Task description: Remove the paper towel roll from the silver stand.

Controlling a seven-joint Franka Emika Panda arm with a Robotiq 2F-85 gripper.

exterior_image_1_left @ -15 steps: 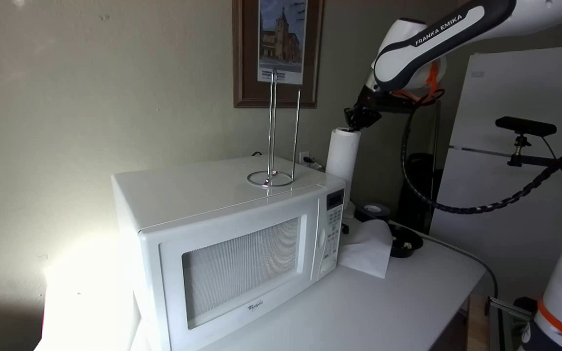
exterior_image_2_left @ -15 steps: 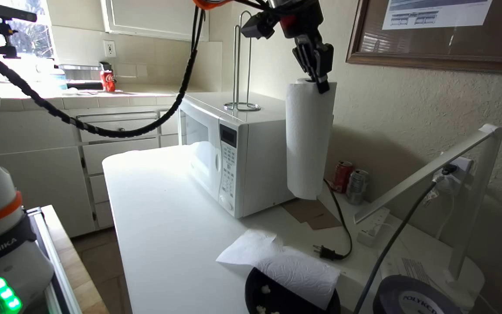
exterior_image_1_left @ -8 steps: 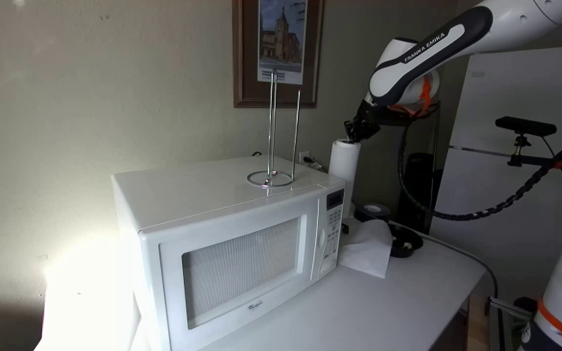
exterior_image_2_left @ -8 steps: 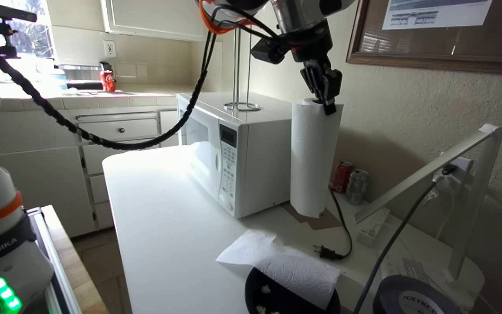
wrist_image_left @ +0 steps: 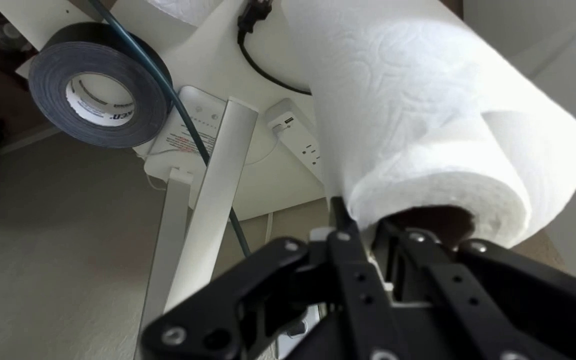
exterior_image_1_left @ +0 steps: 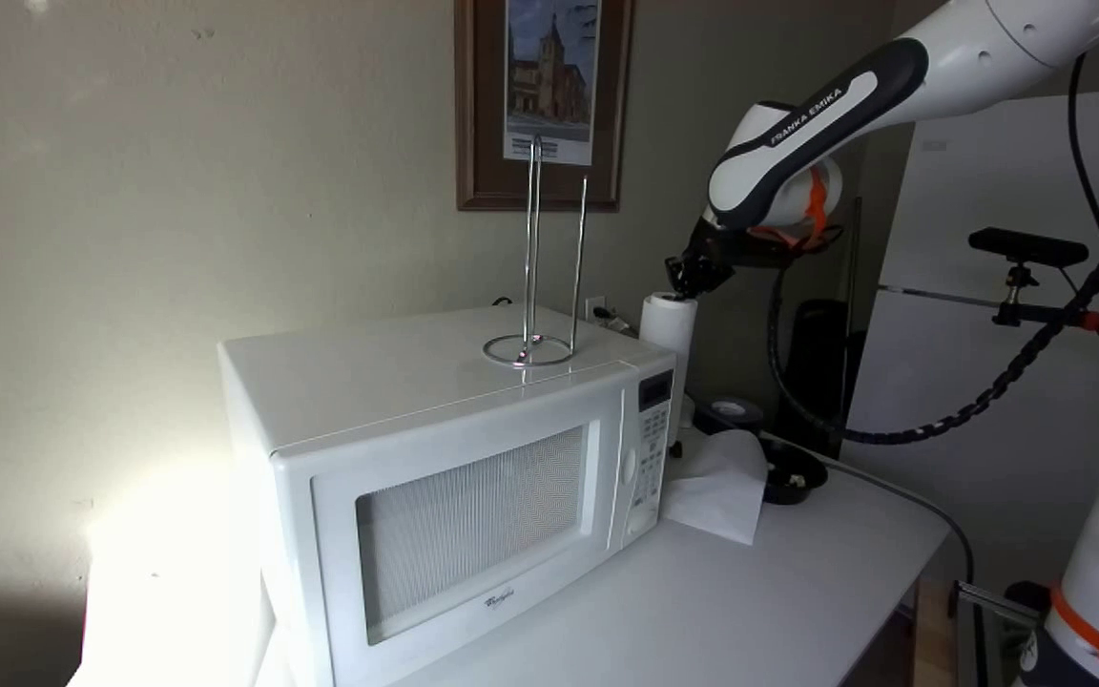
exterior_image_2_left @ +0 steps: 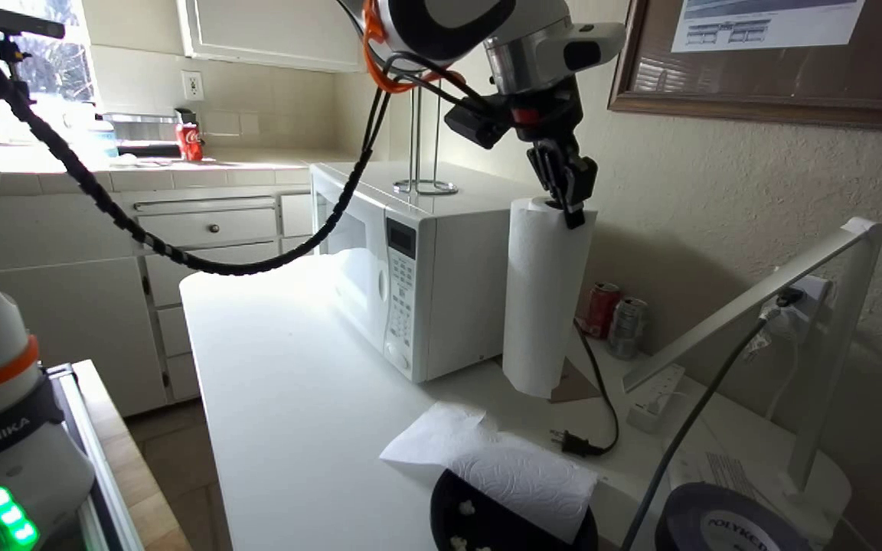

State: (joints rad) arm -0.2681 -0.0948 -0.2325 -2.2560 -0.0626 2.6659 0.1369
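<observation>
The white paper towel roll (exterior_image_1_left: 669, 329) hangs beside the microwave, slightly tilted, in both exterior views (exterior_image_2_left: 544, 298). It is apart from the silver stand (exterior_image_1_left: 528, 248), which stands upright on top of the microwave and holds nothing. My gripper (exterior_image_2_left: 565, 213) is shut on the roll's top edge. In the wrist view (wrist_image_left: 360, 220) one finger is inside the core hole and the other is outside the paper wall (wrist_image_left: 408, 90). The roll's lower end is low over the table near a brown cardboard piece (exterior_image_2_left: 577, 383); I cannot tell whether it touches.
The microwave (exterior_image_2_left: 464, 291) is close beside the roll. Two cans (exterior_image_2_left: 602, 310), a plug cord (exterior_image_2_left: 579, 444), a power strip (exterior_image_2_left: 654, 398) and a white lamp (exterior_image_2_left: 831, 360) are near it. Crumpled paper (exterior_image_2_left: 517, 482) lies over a black bowl (exterior_image_1_left: 788, 491). A tape roll (wrist_image_left: 93, 130) lies beyond.
My gripper has moved down with the roll in its grip, bringing the roll's lower end closer to the table. The silver stand and the microwave have not moved.
</observation>
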